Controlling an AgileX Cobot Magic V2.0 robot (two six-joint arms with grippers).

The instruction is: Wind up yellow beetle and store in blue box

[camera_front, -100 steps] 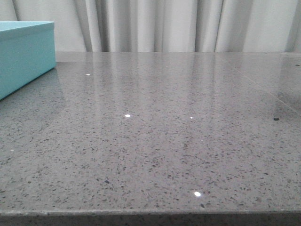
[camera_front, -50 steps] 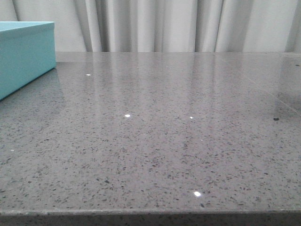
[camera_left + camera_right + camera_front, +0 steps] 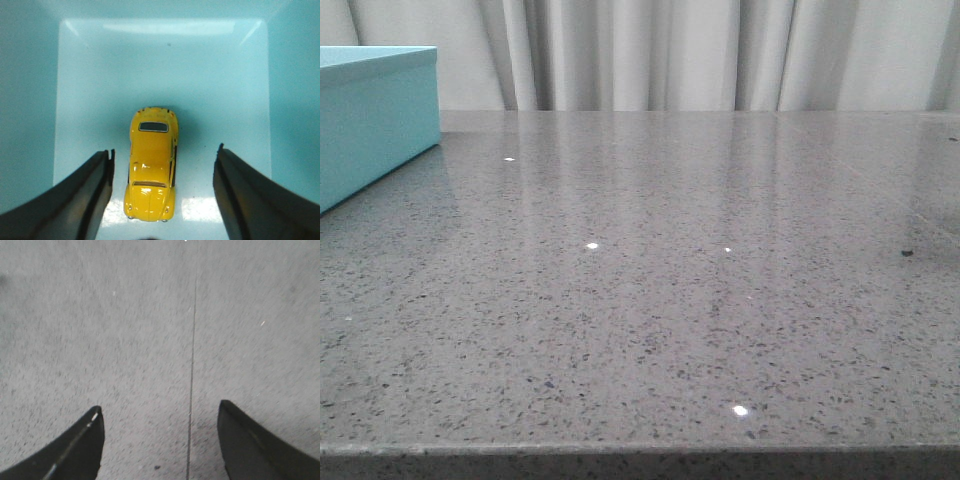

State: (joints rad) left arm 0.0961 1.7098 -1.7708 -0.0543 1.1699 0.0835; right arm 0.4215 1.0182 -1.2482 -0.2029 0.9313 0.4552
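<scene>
Since the left gripper (image 3: 162,195) hangs spread and empty well above the yellow beetle (image 3: 151,170) on the blue box (image 3: 90,75) floor, even a crooked lift-out should clear the car, while the right gripper (image 3: 160,440) gapes empty over the table (image 3: 150,315).

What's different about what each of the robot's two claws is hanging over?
The left gripper hangs inside the blue box, with the yellow beetle lying well below its fingers, untouched. The right gripper hangs over bare speckled grey table, nothing between its fingers. Both are open and hold nothing.

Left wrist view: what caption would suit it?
Yellow beetle resting on the blue box floor, below the open left gripper fingers.
</scene>
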